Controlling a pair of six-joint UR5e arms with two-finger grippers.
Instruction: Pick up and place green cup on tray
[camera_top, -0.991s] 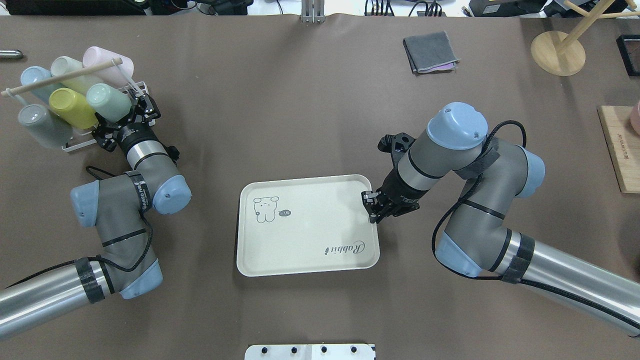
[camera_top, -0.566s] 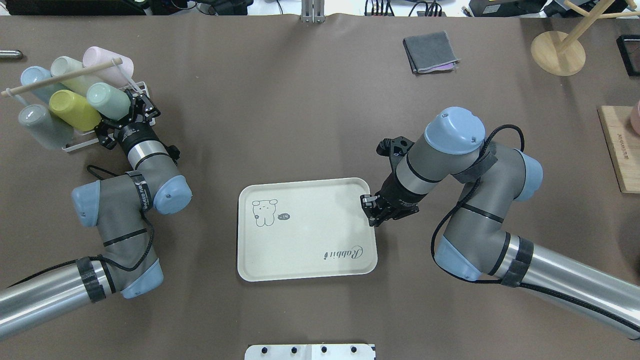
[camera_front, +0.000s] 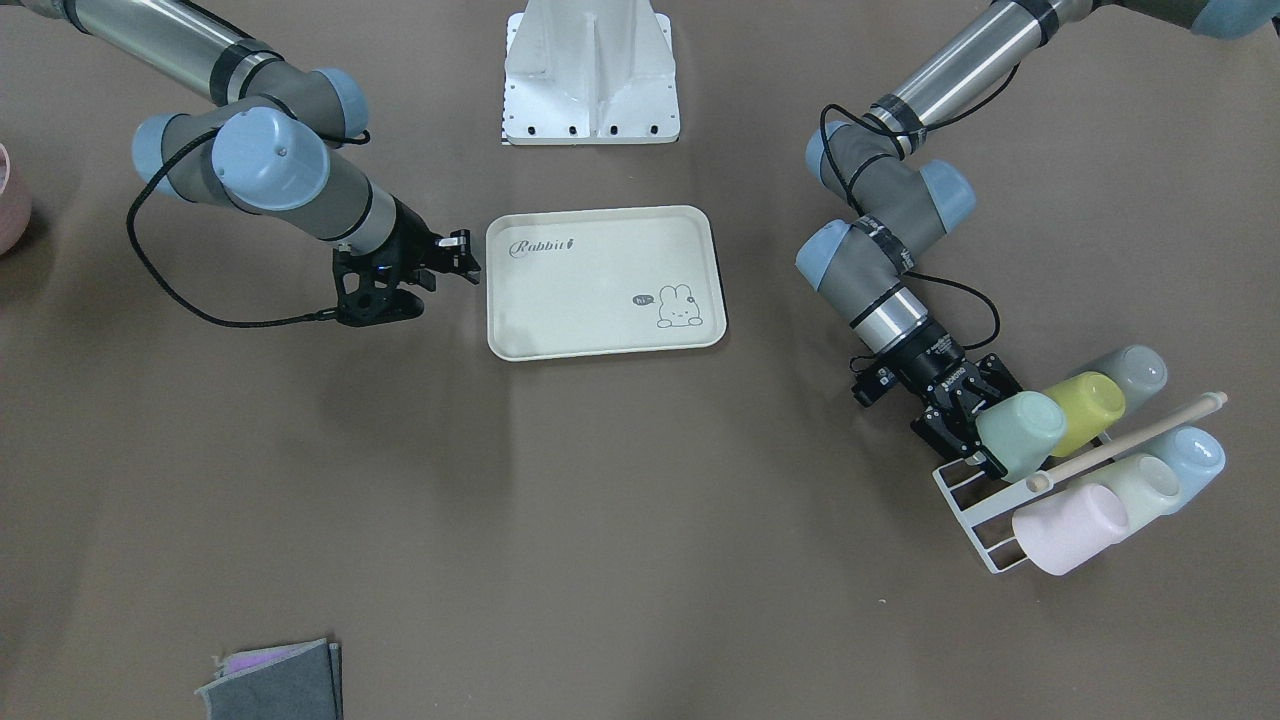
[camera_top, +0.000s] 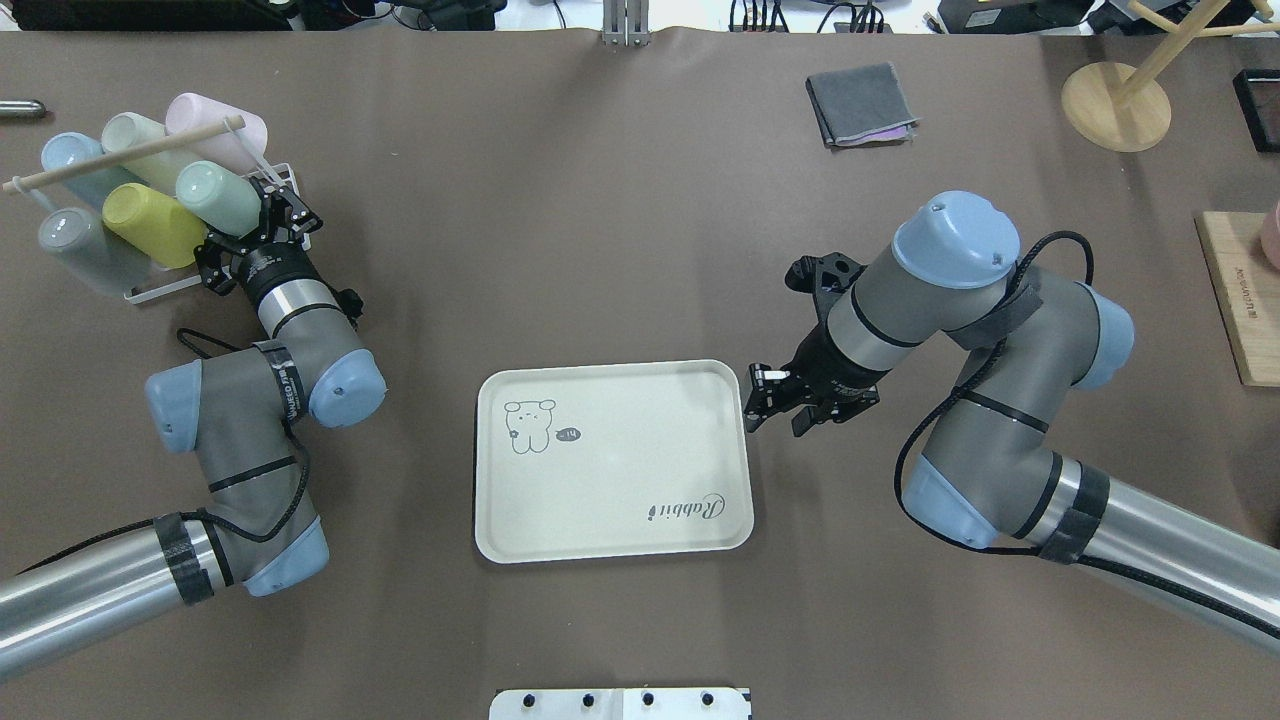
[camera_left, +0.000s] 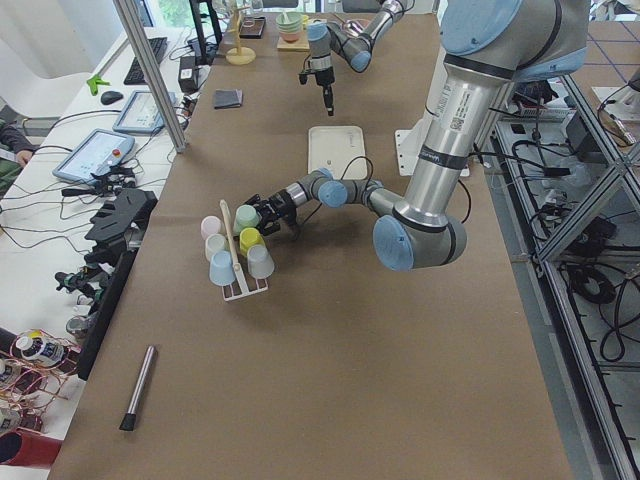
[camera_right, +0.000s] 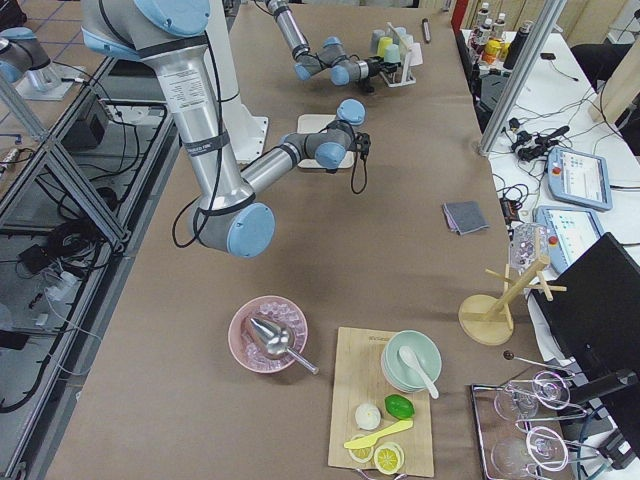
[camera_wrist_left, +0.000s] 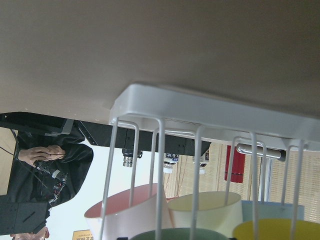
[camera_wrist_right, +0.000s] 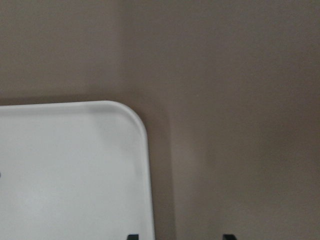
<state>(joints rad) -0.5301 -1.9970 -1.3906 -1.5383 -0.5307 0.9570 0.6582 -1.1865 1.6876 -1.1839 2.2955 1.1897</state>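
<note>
Right gripper (camera_top: 766, 402) has backed off the tray (camera_top: 620, 480) to its 3 o'clock, jaws apart. Left gripper (camera_front: 985, 425) clamps the green cup (camera_front: 1025, 420) on the rack (camera_top: 160, 288), at the worktop's 10 o'clock seen from overhead. It should slide the cup off along the prongs, then lift.

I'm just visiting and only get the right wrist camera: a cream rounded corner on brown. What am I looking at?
Observer: One corner of the tray, a cream rectangle with a rabbit drawn on it. No cup stands on it.
Visitor: And the green cup it's meant to fetch?
Observer: The green cup rests on a white rack among five other cups, far over on the robot's left. The left pincer has a finger on either side of it.
</note>
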